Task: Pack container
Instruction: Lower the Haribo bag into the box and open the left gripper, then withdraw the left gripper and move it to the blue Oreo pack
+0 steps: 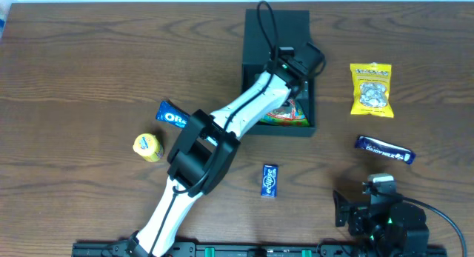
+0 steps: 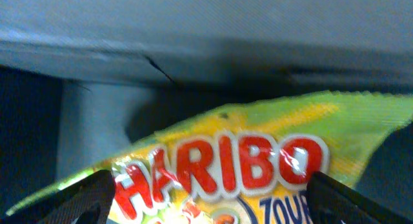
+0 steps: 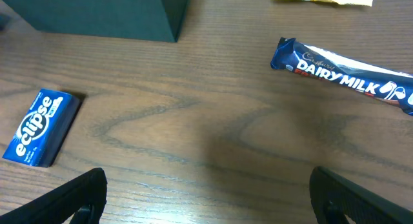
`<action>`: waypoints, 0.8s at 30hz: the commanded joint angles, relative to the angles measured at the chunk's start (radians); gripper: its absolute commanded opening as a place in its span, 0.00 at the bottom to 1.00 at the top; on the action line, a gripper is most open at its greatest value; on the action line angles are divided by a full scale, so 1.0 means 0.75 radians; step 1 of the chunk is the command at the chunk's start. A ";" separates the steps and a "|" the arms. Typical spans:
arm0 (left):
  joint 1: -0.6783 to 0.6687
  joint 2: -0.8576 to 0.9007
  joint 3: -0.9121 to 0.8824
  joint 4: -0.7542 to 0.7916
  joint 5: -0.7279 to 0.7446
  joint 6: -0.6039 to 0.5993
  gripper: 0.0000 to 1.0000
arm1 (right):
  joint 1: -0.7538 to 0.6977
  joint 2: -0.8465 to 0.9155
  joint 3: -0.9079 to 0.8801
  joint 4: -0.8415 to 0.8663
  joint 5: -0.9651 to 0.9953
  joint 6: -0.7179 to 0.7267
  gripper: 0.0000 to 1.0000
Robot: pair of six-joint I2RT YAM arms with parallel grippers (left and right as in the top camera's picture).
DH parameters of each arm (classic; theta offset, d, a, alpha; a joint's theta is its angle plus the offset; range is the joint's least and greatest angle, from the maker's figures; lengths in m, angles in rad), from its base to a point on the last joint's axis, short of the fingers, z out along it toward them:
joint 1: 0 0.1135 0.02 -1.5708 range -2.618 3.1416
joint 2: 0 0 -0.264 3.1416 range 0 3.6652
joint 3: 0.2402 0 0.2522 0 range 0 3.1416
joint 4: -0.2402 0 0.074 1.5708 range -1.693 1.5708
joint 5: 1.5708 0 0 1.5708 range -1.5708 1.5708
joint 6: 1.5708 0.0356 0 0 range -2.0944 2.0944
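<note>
Dropping the Haribo bag [image 2: 219, 162] flat is my job. My left gripper [image 2: 210, 188] is spread wide over it, inside the container [image 1: 259, 31] by the bench's far edge. I should lift straight up.

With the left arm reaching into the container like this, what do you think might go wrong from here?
The Haribo bag lies right under the open left hand, which may catch it and drag it out on withdrawal. The black cable of the left arm loops over the container and might snag on its edge. The Oreo packet sits beside that arm's elbow and could get swept aside.
</note>
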 commanded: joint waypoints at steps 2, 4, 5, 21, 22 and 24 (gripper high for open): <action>0.013 -0.005 -0.002 -0.003 0.005 0.069 0.96 | -0.009 -0.007 -0.007 -0.009 0.008 0.013 0.99; 0.009 -0.016 0.000 0.007 0.016 0.106 0.96 | -0.009 -0.007 -0.007 -0.009 0.008 0.013 0.99; 0.005 -0.022 0.000 0.015 0.028 0.136 0.96 | -0.009 -0.007 -0.007 -0.009 0.008 0.014 0.99; -0.078 -0.028 0.004 0.108 0.195 0.240 0.96 | -0.009 -0.007 -0.007 -0.009 0.008 0.014 0.99; -0.078 -0.028 0.004 0.107 0.195 0.240 0.96 | -0.009 -0.007 -0.007 -0.009 0.008 0.013 0.99; -0.078 -0.029 0.004 0.106 0.194 0.249 0.96 | -0.009 -0.007 -0.007 -0.009 0.008 0.013 0.99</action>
